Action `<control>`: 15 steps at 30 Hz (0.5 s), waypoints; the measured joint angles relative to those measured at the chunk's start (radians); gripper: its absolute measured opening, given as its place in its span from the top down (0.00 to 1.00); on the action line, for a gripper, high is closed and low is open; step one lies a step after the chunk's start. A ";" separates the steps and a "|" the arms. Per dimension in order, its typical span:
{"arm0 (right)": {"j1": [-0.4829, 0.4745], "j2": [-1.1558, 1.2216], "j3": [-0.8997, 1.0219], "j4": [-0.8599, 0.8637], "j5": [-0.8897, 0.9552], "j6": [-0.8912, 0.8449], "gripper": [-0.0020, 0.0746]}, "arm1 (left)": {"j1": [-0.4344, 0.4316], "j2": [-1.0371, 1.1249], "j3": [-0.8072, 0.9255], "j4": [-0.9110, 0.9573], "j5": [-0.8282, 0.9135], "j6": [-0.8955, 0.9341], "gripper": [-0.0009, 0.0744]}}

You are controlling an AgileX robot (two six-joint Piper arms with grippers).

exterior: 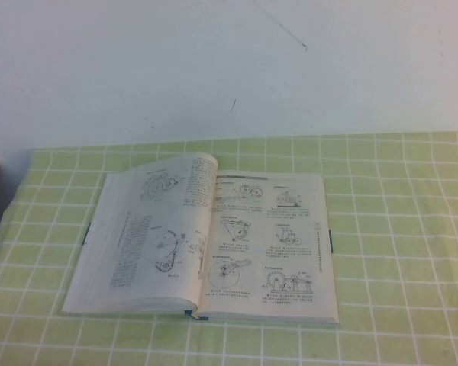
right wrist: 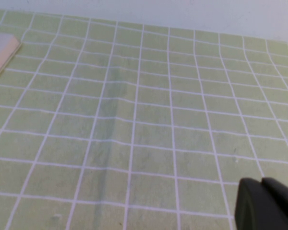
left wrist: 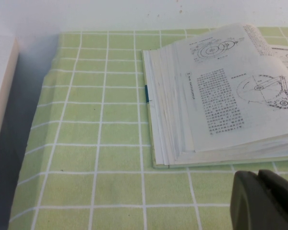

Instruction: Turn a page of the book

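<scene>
The book (exterior: pixel 206 244) lies open on the green checked cloth, with white pages of black machine drawings. Its right-hand page (exterior: pixel 273 244) lies flat. The left-hand leaf (exterior: pixel 156 229) arches up near the spine. Neither arm shows in the high view. In the left wrist view my left gripper (left wrist: pixel 259 178) is shut and empty, raised well above the table and well short of the book, apart from it. In the right wrist view my right gripper (right wrist: pixel 261 183) is shut and empty over bare cloth, well away from the book's corner (right wrist: pixel 2 52).
The green checked tablecloth (exterior: pixel 397 229) covers the table up to a white wall (exterior: pixel 229 69). A pale box-like edge (left wrist: pixel 0 96) stands at the table's far left, beside a dark gap. A crease (right wrist: pixel 110 134) runs across the cloth to the right of the book.
</scene>
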 joint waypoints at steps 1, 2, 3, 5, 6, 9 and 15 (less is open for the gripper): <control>0.000 0.000 0.000 0.000 0.000 0.000 0.98 | 0.000 0.000 0.000 0.000 0.000 0.000 0.99; 0.000 0.000 0.000 0.000 0.000 0.000 0.98 | 0.000 0.000 0.000 0.000 0.000 0.000 0.99; 0.000 0.000 0.000 0.000 0.000 0.000 0.98 | 0.000 0.000 0.000 0.000 0.000 0.000 0.99; 0.000 0.000 0.000 0.000 0.000 0.000 0.98 | 0.000 0.000 0.000 0.000 0.000 0.000 0.99; 0.000 0.000 0.000 0.000 0.000 0.000 0.98 | 0.000 0.000 0.000 0.000 0.000 0.000 0.99; 0.000 0.000 0.000 0.000 -0.008 0.000 0.98 | 0.000 0.000 0.000 0.000 -0.002 0.000 0.99; 0.000 0.000 0.011 0.000 -0.175 0.000 0.98 | 0.000 0.000 0.005 -0.006 -0.136 0.000 0.99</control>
